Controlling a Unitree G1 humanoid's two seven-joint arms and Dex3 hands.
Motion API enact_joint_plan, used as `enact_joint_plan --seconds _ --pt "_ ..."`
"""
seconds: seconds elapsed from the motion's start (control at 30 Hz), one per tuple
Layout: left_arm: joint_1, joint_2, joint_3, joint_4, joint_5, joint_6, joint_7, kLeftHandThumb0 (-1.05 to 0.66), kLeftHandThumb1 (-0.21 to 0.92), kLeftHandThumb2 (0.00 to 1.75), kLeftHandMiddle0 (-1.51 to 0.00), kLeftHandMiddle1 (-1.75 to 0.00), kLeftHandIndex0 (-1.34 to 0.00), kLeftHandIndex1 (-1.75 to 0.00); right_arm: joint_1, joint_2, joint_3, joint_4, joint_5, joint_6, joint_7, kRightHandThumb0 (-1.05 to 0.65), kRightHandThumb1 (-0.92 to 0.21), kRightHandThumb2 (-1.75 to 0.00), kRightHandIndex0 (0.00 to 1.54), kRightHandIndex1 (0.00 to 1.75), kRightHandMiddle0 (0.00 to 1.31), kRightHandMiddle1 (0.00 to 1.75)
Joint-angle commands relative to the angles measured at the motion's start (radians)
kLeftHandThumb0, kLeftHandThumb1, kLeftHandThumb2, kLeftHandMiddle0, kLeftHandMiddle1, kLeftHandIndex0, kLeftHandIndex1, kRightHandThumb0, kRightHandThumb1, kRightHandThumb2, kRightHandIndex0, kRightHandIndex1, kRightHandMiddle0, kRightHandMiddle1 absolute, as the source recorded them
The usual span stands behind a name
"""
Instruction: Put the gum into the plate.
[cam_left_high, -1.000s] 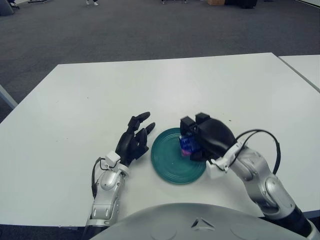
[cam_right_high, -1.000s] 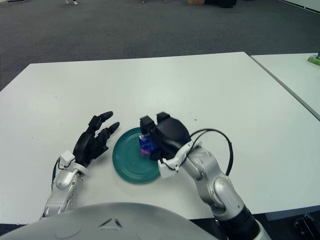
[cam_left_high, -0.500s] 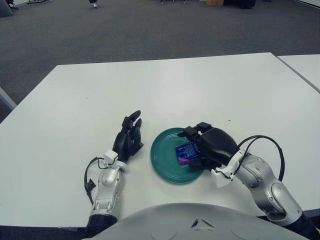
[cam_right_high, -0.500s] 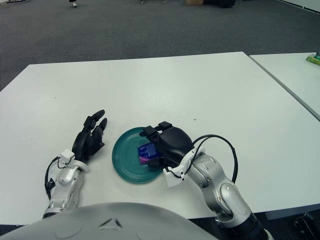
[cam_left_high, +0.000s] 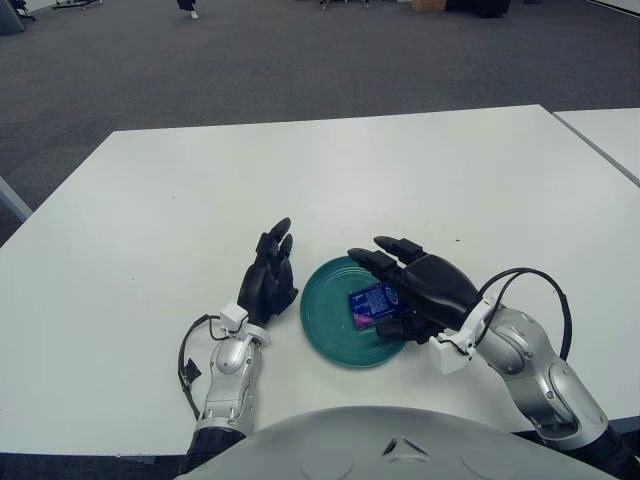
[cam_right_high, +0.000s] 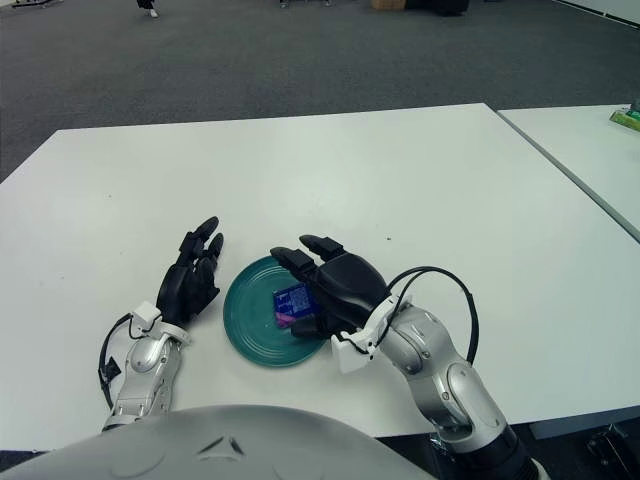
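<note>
White table (cam_left_high: 150, 200) carries the plate (cam_left_high: 325, 325) with gum (cam_left_high: 371, 302); right hand (cam_left_high: 425, 290) fingers released, left hand (cam_left_high: 267, 285) relaxed.

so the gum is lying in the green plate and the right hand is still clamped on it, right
Not quite. The gum does lie in the green plate, but the right hand has let go: the left eye view shows its fingers spread open over the plate's right side.

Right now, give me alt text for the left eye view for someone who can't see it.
A blue gum pack lies in a teal plate on a white table, with the robot's right hand open over the plate's right side, its fingers spread and holding nothing. The left hand shows just left of the plate, fingers extended.
</note>
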Motion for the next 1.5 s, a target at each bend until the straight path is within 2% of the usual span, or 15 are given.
enact_joint_plan --seconds 0.0,0.3,0.43,0.53,0.57,0.67,0.7,0.73,0.8,0.87,0.97,1.07,1.23,1.37,1.47 --pt "-0.008 -0.015 -0.002 -0.018 -0.002 0.049 0.031 -1.05 0.92 0.68 -0.13 -0.01 0.00 -0.40 -0.003 0.019 -0.016 0.006 0.004 0.003 -0.034 -1.05 -0.92 -0.75 0.00 0.00 0.00 0.00" --pt "0.008 -0.029 -0.025 -0.087 0.058 0.132 0.092 -1.01 0.92 0.69 -0.15 -0.01 0.00 -0.45 0.005 0.056 -0.031 -0.005 -0.026 0.038 -0.072 -1.05 -0.92 -0.68 0.00 0.00 0.00 0.00" --pt "0.030 -0.019 -0.038 -0.119 0.060 0.153 0.080 -1.01 0.92 0.70 -0.15 -0.01 0.00 -0.44 0.002 0.094 -0.077 -0.002 0.021 0.047 -0.130 -1.05 -0.92 -0.67 0.00 0.00 0.00 0.00" --pt "0.043 -0.016 -0.045 -0.136 0.050 0.158 0.072 -1.03 0.92 0.71 -0.14 0.00 0.00 -0.42 -0.036 0.118 -0.168 0.075 0.161 -0.007 -0.216 -1.05 -0.92 -0.68 0.00 0.00 0.00 0.00" --pt "0.046 -0.015 -0.046 -0.138 0.044 0.155 0.067 -1.04 0.92 0.71 -0.13 0.00 0.00 -0.42 -0.042 0.155 -0.200 0.104 0.233 -0.025 -0.257 -1.05 -0.92 -0.69 0.00 0.00 0.00 0.00" --pt "0.049 -0.013 -0.048 -0.138 0.033 0.149 0.057 -1.04 0.92 0.72 -0.12 0.00 0.00 -0.39 -0.043 0.238 -0.239 0.153 0.364 -0.059 -0.335 -1.05 -0.92 -0.70 0.00 0.00 0.02 0.01" --pt "0.051 -0.012 -0.049 -0.138 0.031 0.147 0.055 -1.05 0.92 0.72 -0.12 0.00 0.00 -0.39 -0.044 0.292 -0.244 0.167 0.417 -0.062 -0.368 -1.05 -0.92 -0.70 0.00 0.00 0.02 0.01" --pt "0.053 -0.011 -0.049 -0.138 0.030 0.143 0.053 -1.05 0.92 0.71 -0.12 0.00 0.00 -0.39 -0.052 0.356 -0.262 0.180 0.487 -0.041 -0.399 -1.05 -0.92 -0.69 0.02 0.01 0.05 0.03" --pt "0.058 -0.010 -0.050 -0.139 0.032 0.136 0.052 -1.05 0.92 0.70 -0.13 0.00 0.00 -0.41 -0.067 0.424 -0.293 0.206 0.579 -0.014 -0.432 -1.05 -0.92 -0.70 0.08 0.00 0.04 0.15" --pt "0.061 -0.010 -0.052 -0.140 0.034 0.133 0.053 -1.05 0.92 0.69 -0.13 -0.01 0.00 -0.43 -0.075 0.435 -0.311 0.225 0.614 -0.008 -0.438 -1.03 -0.92 -0.72 0.12 0.01 0.01 0.29" --pt "0.069 -0.008 -0.049 -0.135 0.029 0.119 0.050 -1.05 0.92 0.70 -0.14 -0.01 0.00 -0.46 -0.074 0.442 -0.374 0.297 0.746 -0.009 -0.409 -1.01 -0.92 -0.75 0.14 0.01 0.00 0.38" --pt "0.066 -0.006 -0.033 -0.092 0.025 0.091 0.052 -1.05 0.92 0.71 -0.16 -0.01 0.00 -0.50 -0.038 0.463 -0.419 0.316 0.855 0.017 -0.387 -0.98 -0.92 -0.79 0.17 0.01 0.00 0.47" --pt "0.061 0.007 -0.010 -0.075 0.058 0.083 0.090 -0.99 0.92 0.74 -0.30 -0.04 0.00 -0.73 0.017 0.456 -0.438 0.294 0.901 0.059 -0.375 -0.95 -0.92 -0.83 0.23 0.02 0.00 0.58" --pt "0.089 0.034 0.008 -0.143 0.091 0.161 0.119 -0.88 0.92 0.73 -0.41 -0.07 -0.03 -0.85 0.049 0.434 -0.448 0.313 0.906 0.087 -0.361 -0.95 -0.92 -0.85 0.25 0.02 0.00 0.67" --pt "0.163 0.032 0.009 -0.288 0.126 0.267 0.161 -0.81 0.92 0.74 -0.46 -0.08 -0.06 -0.89 0.072 0.425 -0.447 0.348 0.894 0.123 -0.360 -0.94 -0.92 -0.87 0.27 0.02 0.00 0.75"
